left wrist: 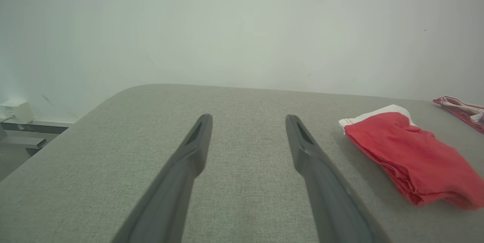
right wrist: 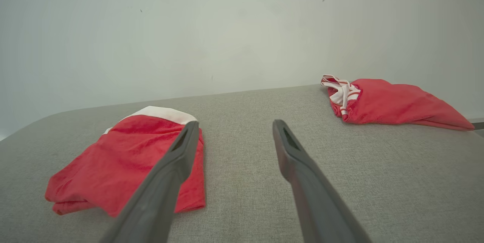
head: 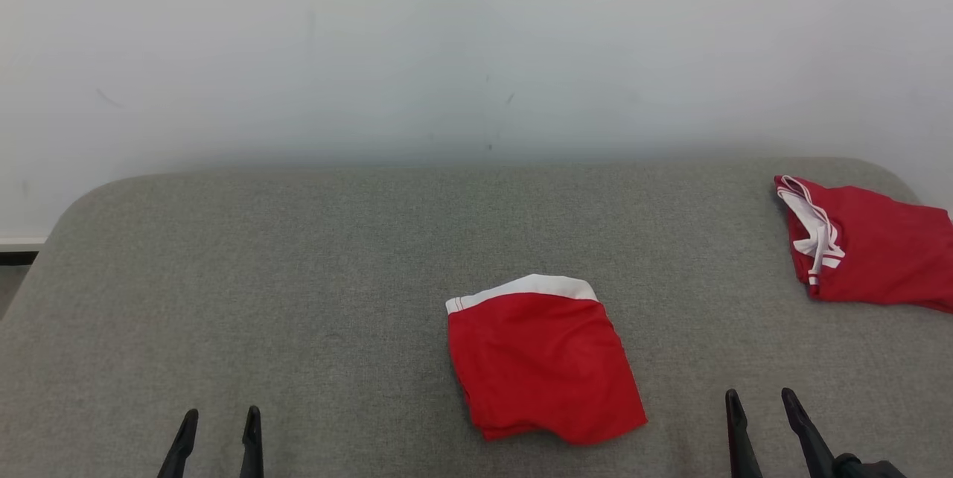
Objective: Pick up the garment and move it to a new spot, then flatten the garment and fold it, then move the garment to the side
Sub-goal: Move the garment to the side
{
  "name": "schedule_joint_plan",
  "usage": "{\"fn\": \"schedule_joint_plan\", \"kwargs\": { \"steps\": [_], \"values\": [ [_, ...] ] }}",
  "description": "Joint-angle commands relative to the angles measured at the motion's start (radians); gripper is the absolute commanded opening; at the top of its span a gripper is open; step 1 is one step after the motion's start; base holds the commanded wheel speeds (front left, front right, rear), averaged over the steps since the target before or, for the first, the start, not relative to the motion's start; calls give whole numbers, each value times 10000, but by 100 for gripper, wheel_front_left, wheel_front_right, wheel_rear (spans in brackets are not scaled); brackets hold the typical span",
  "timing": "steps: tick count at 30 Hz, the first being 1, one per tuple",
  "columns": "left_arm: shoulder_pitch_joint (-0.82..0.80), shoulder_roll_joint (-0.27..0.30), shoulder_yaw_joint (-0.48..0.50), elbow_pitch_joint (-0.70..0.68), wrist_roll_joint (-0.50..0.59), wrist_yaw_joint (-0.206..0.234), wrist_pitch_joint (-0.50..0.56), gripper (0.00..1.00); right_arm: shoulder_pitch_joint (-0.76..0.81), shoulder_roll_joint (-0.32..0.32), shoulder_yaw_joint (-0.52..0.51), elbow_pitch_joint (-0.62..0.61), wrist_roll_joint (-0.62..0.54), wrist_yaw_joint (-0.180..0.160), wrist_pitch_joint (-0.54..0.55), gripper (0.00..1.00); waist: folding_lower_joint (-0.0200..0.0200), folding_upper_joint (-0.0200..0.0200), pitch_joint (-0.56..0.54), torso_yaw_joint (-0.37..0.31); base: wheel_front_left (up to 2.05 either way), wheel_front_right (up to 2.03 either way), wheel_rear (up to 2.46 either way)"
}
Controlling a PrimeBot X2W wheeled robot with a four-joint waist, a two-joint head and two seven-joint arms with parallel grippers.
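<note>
Grey fabric tabletop (head: 260, 277) — open surface is offered across the left half and in the wide strip between the folded red shorts (head: 540, 362) at centre and the crumpled red garment (head: 867, 247) at the far right edge. Passage beyond the far edge is closed by a white wall (head: 447, 39).

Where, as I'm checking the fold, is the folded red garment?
In the head view the folded red garment lies near the centre of the grey surface, between the left gripper and right gripper; a second garment sits far right.

Plain pale wall (head: 476, 46) behind grey fabric-covered surface (head: 298, 277), rounded corners; small white box (left wrist: 15, 110) at wall.
</note>
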Motion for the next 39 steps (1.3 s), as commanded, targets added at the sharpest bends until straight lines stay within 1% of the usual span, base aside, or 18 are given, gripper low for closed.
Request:
{"fn": "schedule_joint_plan", "kwargs": {
  "steps": [1, 22, 27, 30, 33, 36, 39],
  "values": [
    [58, -21, 43, -18, -26, 34, 2, 100, 124, 42, 5, 14, 38, -29, 1, 100, 0, 0, -2, 18, 0, 0, 0],
    [60, -63, 17, -85, 93, 26, 2, 100, 54, 125, -22, 97, -51, -29, 1, 100, 0, 0, 20, -37, 0, 0, 0],
    [41, -71, -26, -96, 65, 24, 2, 100, -333, 62, 133, 187, -40, -29, 0, 100, 0, 0, 94, 2, 0, 0, 0],
    [-32, -77, -77, -80, 44, 23, 2, 100, -720, -111, 341, 459, 39, -29, 1, 100, 0, 0, 172, 70, 0, 0, 0],
    [-96, -80, -169, -44, 40, 22, 2, 100, -1322, -295, 602, 982, 71, -29, 1, 100, 0, 0, 263, 195, 0, 0, 0],
    [-175, -82, -274, -3, 34, 21, 2, 100, -2039, -435, 853, 1678, 77, -29, 159, 100, 0, 0, 368, 364, 0, 0, 0],
    [-252, -87, -385, 64, 13, 20, 2, 100, -2777, -439, 1051, 2447, 99, -29, 467, 100, 0, 0, 486, 579, 0, 0, 0]
  ]
}}
